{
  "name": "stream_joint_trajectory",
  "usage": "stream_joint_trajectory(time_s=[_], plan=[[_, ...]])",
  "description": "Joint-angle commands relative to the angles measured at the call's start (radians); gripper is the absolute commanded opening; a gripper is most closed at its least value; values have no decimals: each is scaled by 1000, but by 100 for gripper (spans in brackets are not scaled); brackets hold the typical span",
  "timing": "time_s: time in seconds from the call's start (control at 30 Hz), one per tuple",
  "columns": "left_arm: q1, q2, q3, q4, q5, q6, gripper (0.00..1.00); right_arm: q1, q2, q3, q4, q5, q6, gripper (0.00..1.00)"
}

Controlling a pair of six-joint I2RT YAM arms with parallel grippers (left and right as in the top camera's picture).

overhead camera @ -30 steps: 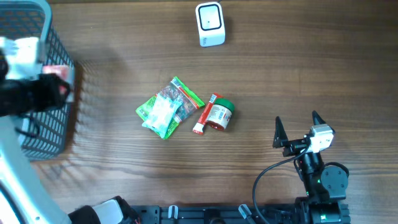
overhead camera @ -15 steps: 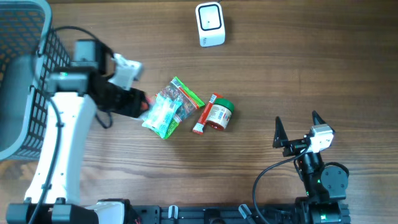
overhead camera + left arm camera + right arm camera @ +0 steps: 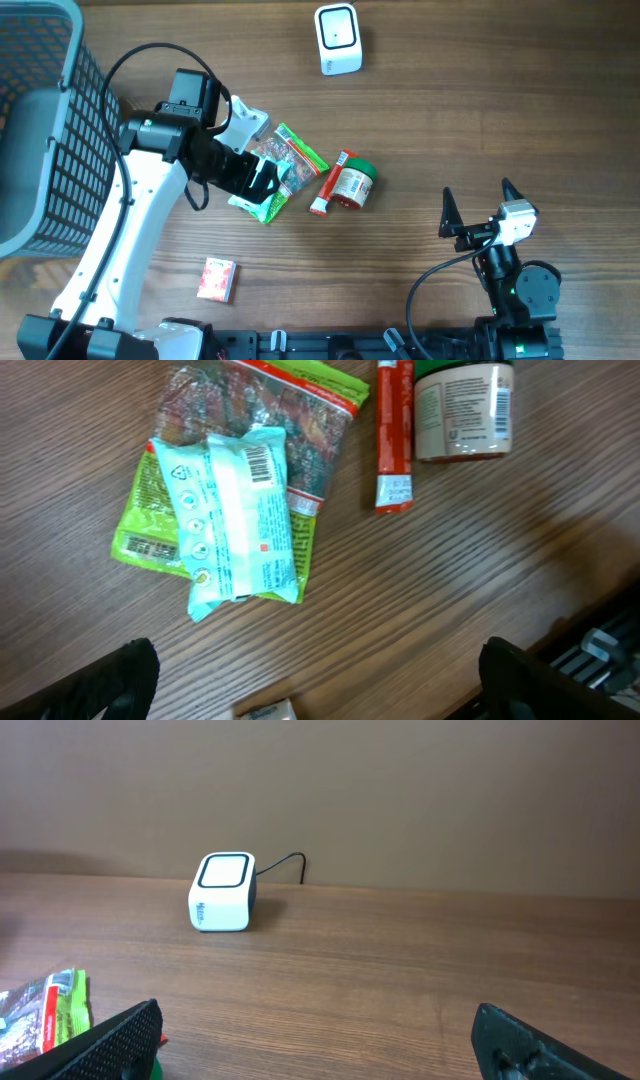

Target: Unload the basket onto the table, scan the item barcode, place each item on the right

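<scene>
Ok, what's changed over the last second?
The left arm swung from the basket toward the middle, above the packets, and the left hand opened. The red box it held now lies on the table. The packets, tube, jar, scanner and right hand stayed put.

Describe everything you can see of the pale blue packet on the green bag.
The pale blue packet is a soft, sealed plastic pouch with a white middle panel, round icons down one side and a barcode near one end, facing up. It lies flat, slightly tilted, on the green bag, its lower end reaching the wooden table.
</scene>
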Motion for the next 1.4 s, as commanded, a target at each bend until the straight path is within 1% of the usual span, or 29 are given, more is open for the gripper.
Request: stream_joint_trajectory(time_s=[0.0,1.1,1.13,1.17,1.2,1.27,1.37], plan=[[-4,-2,8,3,-18,2,100,-7,1,-1,3,-5,-6,100],[-4,-2,8,4,-18,2,100,-7,1,-1,3,-5,-6,100],[-4,-2,7,18,-18,11,100,-7,1,-1,3,-5,-6,100],[-4,-2,6,68,-13,8,100,-7,1,-1,3,-5,-6,100],[-4,-2,6,91,10,0,100,-7,1,-1,3,-5,-6,100],[-4,-2,6,92,121,-35,100,-7,1,-1,3,-5,-6,100],[-4,-2,6,74,188,-52,100,-7,1,-1,3,-5,-6,100]])
